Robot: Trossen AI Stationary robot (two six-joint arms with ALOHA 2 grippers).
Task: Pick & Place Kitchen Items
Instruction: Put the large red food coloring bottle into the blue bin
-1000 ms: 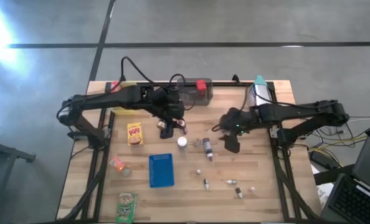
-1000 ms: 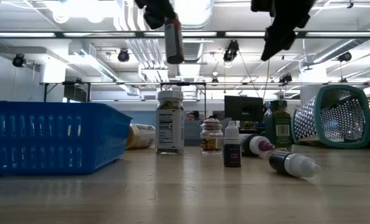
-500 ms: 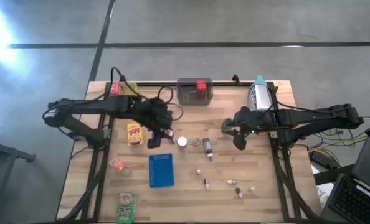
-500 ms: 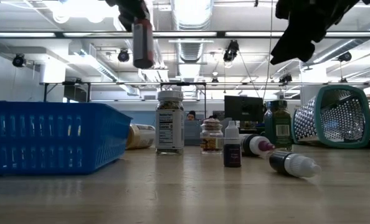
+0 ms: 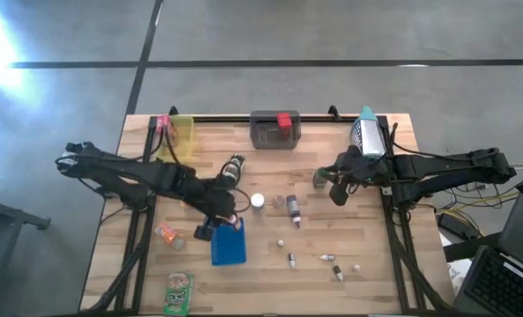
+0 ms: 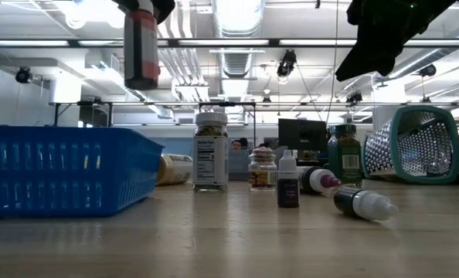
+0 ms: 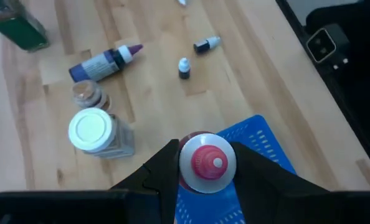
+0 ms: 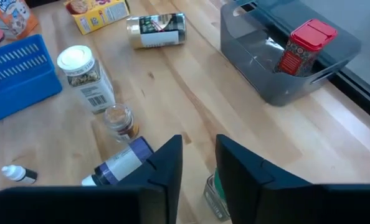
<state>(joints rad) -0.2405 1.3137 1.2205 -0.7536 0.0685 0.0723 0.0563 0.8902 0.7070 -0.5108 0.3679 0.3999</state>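
My left gripper is shut on a small dark-red bottle with a pink-red cap. It hangs over the far end of the flat blue tray. My right gripper hovers at the table's right. Its fingers stand a little apart with nothing between them, above a green glass bottle that stands on its base. Between the arms stand a white-lidded jar and a small jar, and a purple bottle lies there on its side. My left gripper pinches the bottle at its top end, just under the cap, with one finger on each side. The fingers come from above, slanting down. The bottle hangs upright below them, clear of the table and of the tray.
A grey bin holding a red can and a yellow bin stand along the far edge. A metal grater with teal ends lies at the far right. Tiny dropper bottles lie near the front, packets front left.
My left gripper has carried the bottle from the far middle of the table toward the near left and somewhat down, and it now stands over the blue tray; the bottle has stayed upright. My right gripper drew back toward the right edge, then held still.
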